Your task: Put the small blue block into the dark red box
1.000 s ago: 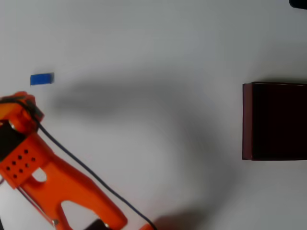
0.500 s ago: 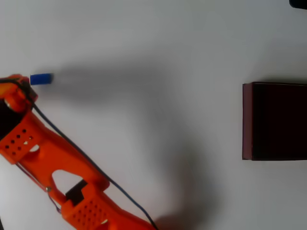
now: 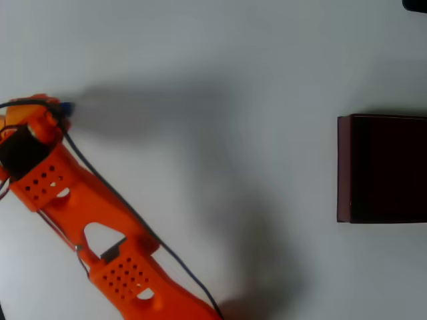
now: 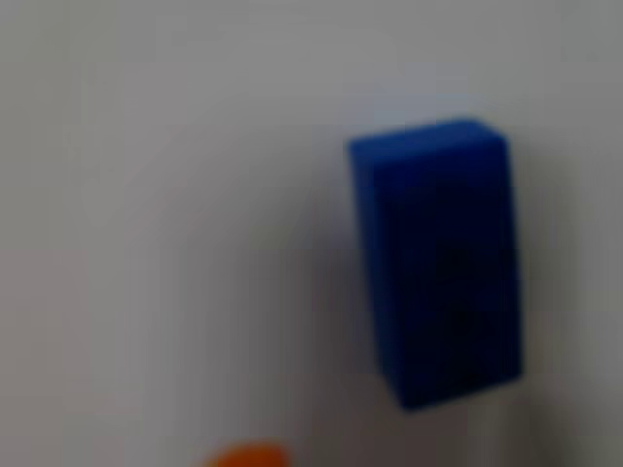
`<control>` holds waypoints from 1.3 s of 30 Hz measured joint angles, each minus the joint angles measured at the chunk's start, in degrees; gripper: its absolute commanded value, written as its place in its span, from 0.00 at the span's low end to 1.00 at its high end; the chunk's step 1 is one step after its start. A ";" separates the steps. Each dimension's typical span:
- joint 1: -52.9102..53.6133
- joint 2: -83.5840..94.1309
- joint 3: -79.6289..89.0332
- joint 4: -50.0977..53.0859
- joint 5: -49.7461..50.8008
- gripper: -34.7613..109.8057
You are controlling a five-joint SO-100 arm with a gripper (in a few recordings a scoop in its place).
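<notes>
The small blue block [image 4: 433, 258] looms large and blurred in the wrist view, lying on the white table right of centre. From overhead, only a sliver of the block [image 3: 67, 107] peeks out at the far left, beside the tip of the orange arm. The gripper [image 3: 41, 113] hangs directly over the block, and its fingers are hidden beneath the arm's head. An orange bit [image 4: 243, 455] shows at the bottom edge of the wrist view. The dark red box [image 3: 343, 167] rests at the right edge, far from the gripper, with a dark interior.
The orange arm [image 3: 100, 227] runs diagonally from the bottom centre to the far left, trailing a dark cable. White table [image 3: 220, 67] stretches between the arm and the box. A dark object [image 3: 415, 4] sits in the top right corner.
The arm's tip has moved up the overhead picture to the block. One second ago the block lay fully in sight above the tip; now the tip covers nearly all of it.
</notes>
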 measured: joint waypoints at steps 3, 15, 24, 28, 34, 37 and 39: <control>-0.26 -1.58 -0.70 0.00 0.00 0.37; 0.18 -1.93 -0.35 -6.33 0.44 0.37; -0.53 -2.02 3.43 -9.84 1.14 0.37; -0.26 -3.08 3.52 -9.67 1.14 0.37; 0.44 -4.22 3.52 -8.96 1.14 0.37; 0.09 -5.01 3.43 -8.79 1.14 0.37; 0.09 -5.36 3.52 -8.79 1.14 0.37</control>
